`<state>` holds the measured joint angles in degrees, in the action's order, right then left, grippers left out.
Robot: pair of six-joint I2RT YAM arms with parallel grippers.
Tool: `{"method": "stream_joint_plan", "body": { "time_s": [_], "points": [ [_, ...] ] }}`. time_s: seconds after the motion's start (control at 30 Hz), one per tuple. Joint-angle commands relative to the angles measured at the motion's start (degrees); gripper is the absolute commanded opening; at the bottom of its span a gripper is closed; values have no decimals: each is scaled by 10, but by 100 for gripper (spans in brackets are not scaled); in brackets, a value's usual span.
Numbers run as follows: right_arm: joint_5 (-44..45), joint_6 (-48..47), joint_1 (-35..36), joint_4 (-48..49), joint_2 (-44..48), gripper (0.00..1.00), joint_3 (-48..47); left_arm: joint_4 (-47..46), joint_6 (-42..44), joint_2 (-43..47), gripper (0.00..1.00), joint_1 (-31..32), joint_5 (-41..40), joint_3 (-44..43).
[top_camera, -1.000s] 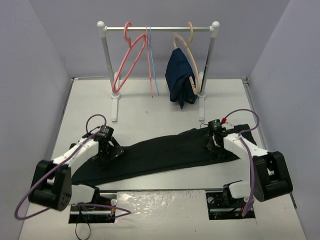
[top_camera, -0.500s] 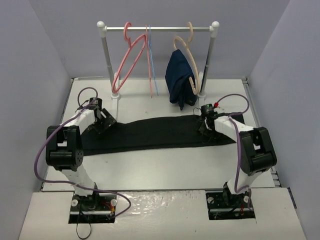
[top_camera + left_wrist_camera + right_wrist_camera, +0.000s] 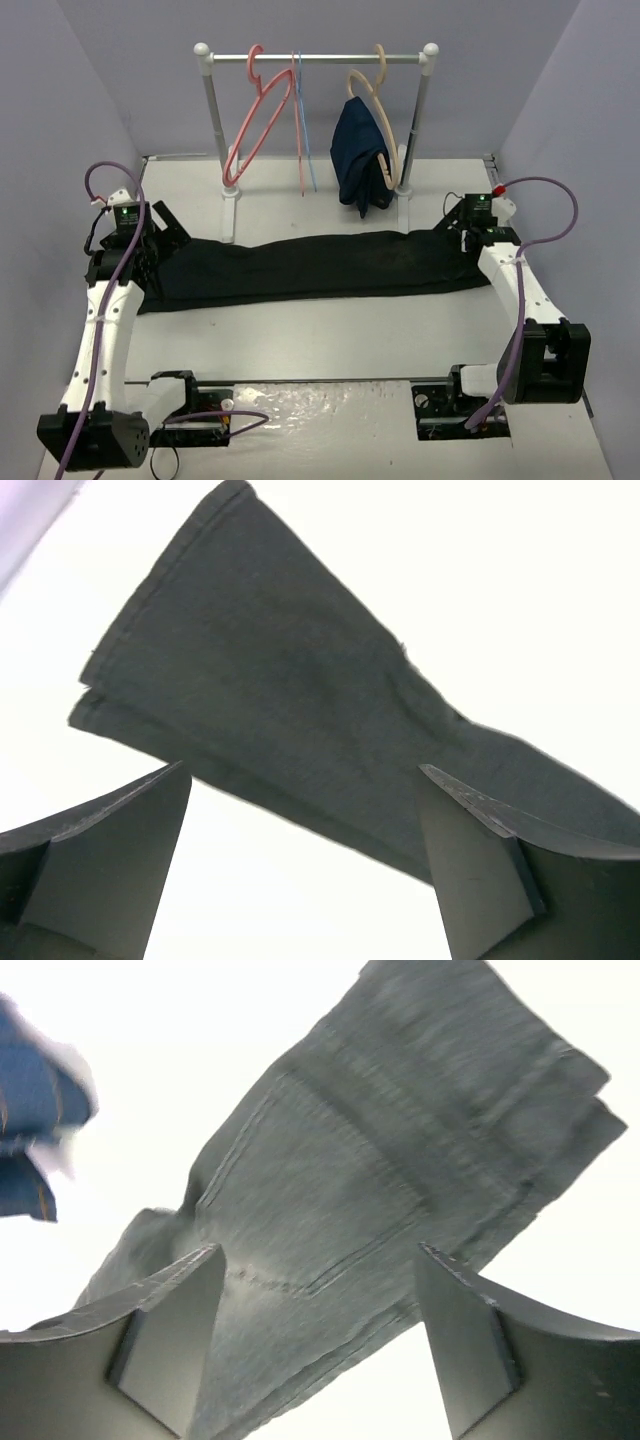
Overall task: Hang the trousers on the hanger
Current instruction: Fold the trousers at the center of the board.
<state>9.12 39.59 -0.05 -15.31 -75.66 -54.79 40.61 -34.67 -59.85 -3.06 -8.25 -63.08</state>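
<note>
The black trousers (image 3: 310, 268) lie flat and stretched across the table in front of the rail. The salmon-pink hanger (image 3: 256, 118) hangs empty at the left of the rail (image 3: 320, 58). My left gripper (image 3: 165, 226) hovers over the leg-cuff end, open and empty. The left wrist view shows the cuffs (image 3: 290, 720) beyond my open gripper (image 3: 300, 875). My right gripper (image 3: 457, 226) hovers over the waist end, open and empty. The right wrist view shows the waist and back pocket (image 3: 380, 1180) below my open gripper (image 3: 315, 1350).
A thin light-blue hanger (image 3: 306, 130) hangs mid-rail. A tan hanger (image 3: 388, 125) at the right carries a navy-blue garment (image 3: 358, 155), also in the right wrist view (image 3: 40, 1130). The rack's feet (image 3: 230, 215) stand just behind the trousers. Grey walls close in both sides.
Both grippers dragged the trousers away from the near edge and straightened them, then let go. Both arms have now lifted and swung outward to the trousers' ends.
</note>
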Motion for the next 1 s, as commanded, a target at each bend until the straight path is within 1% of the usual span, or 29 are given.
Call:
{"method": "stream_joint_plan", "body": {
  "time_s": [0.0,0.07,0.13,0.23,0.33,0.4,0.47,0.57,0.9,0.97],
  "points": [
    [-19,12,-53,-20,5,69,7,29,65,25,92,-4,-1,38],
    [-26,14,-68,-19,-5,67,6,11,89,34,93,-4,18,60],
    [-30,14,-76,-19,-16,62,2,-14,102,45,94,-4,39,78],
    [-19,19,-79,-16,-33,57,2,-57,87,68,94,-2,75,114],
    [-8,23,-80,-4,-57,52,14,-85,84,80,94,19,82,152],
    [-15,32,-79,5,-75,48,23,-77,93,77,94,64,70,155],
    [-32,38,-77,9,-86,46,29,-72,95,73,94,84,53,152],
    [-18,51,-76,14,-91,46,44,-79,96,68,94,102,35,160],
    [-1,56,-77,20,-107,43,61,-85,94,30,94,105,44,155],
    [4,60,-77,23,-109,41,64,-86,94,28,94,105,44,155]
  ]
}}
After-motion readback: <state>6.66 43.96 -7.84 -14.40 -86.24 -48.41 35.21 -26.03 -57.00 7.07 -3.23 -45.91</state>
